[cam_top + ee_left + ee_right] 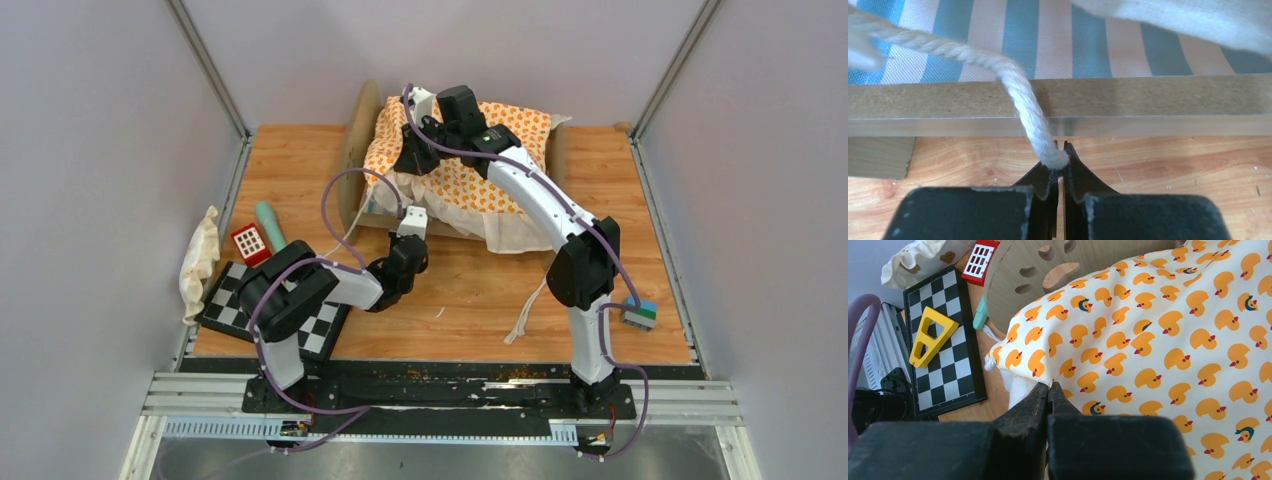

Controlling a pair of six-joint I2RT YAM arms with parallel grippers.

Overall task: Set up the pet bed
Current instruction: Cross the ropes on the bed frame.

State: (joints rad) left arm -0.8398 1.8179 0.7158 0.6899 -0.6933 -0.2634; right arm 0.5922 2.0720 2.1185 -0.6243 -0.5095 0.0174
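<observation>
The pet bed (356, 150) stands at the back of the table; I see its light-wood end boards, and the left wrist view shows its side rail (1148, 100) and blue-white striped base (1023, 40). An orange duck-print cushion (470, 170) lies across it, its cream edge hanging over the front. My left gripper (1060, 150) sits low in front of the rail, shut on the end of the cushion's white cord tie (1018, 85). My right gripper (1050, 386) is over the bed's left end, shut on the cushion's edge (1148, 340) beside the paw-print end board (1013, 270).
A checkerboard (240, 300) lies at the left with a yellow triangle block (930, 335) on it. Beside it are a red block (249, 241), a teal piece (270, 225) and a white pillow with brown prints (200, 260). A small coloured block (640, 314) sits at right; another tie (530, 315) trails forward.
</observation>
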